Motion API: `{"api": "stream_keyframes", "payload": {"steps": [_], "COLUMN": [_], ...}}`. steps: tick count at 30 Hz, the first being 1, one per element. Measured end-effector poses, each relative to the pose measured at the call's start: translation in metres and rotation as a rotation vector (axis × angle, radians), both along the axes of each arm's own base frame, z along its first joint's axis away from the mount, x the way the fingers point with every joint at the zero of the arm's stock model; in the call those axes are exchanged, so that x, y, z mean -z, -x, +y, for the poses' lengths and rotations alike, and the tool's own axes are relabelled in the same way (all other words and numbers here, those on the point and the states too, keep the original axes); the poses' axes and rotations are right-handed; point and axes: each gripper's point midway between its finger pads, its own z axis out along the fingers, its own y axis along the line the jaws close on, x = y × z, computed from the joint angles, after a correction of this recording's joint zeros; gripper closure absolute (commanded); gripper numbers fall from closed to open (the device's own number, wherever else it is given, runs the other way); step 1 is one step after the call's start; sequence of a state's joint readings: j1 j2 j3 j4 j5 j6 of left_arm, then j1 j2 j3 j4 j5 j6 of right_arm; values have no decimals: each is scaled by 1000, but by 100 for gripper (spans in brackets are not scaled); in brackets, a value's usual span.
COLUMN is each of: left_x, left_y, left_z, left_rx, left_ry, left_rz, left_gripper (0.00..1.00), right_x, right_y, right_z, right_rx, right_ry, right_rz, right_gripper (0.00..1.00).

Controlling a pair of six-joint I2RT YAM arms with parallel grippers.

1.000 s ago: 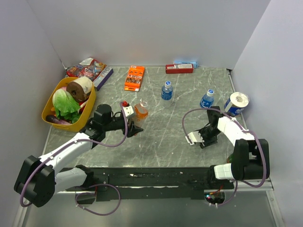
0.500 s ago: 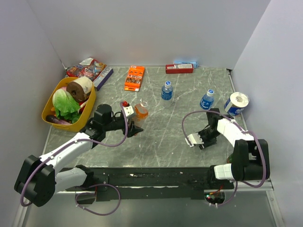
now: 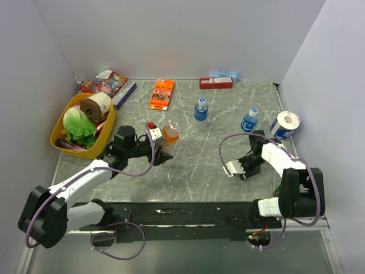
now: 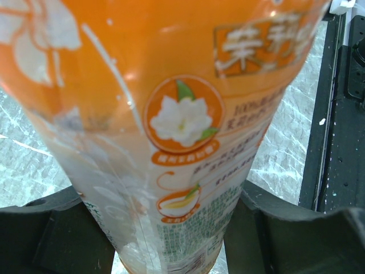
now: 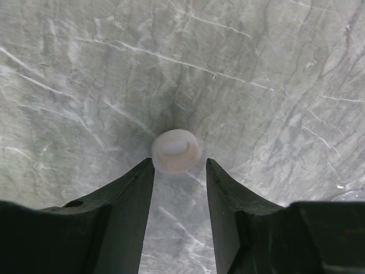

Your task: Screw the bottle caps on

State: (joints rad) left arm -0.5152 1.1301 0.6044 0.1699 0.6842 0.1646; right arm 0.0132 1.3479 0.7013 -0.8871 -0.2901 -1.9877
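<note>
The right gripper (image 5: 179, 166) has sunk a little since a second ago. Its jaws have narrowed but remain spread, the tips flanking the near edge of the whitish cap (image 5: 175, 150), which lies on the table (image 5: 274, 68) at their twelve o'clock. The left gripper (image 3: 161, 152) has not moved, pinching the orange bottle (image 4: 171, 114) at the table's middle.
</note>
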Motion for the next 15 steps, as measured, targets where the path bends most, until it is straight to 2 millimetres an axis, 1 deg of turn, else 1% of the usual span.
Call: {"api": "stream_keyframes", "payload": {"steps": [4,9,15], "left_x": [0,0,2], "left_y": [0,0,-1], "left_z": [0,0,0], "left_rx": [0,0,2], "left_ry": [0,-1,-6], "left_rz": [0,1,4], "left_gripper": [47,47,47], "right_x": [-4,-10,-10], "right_y": [-1,-9,-6], "right_z": [2,4,6], "right_rx": [0,0,-6], "right_ry": [-11,-22,-28], "right_rz": [1,-18,-6], "right_gripper": [52,53,52]}}
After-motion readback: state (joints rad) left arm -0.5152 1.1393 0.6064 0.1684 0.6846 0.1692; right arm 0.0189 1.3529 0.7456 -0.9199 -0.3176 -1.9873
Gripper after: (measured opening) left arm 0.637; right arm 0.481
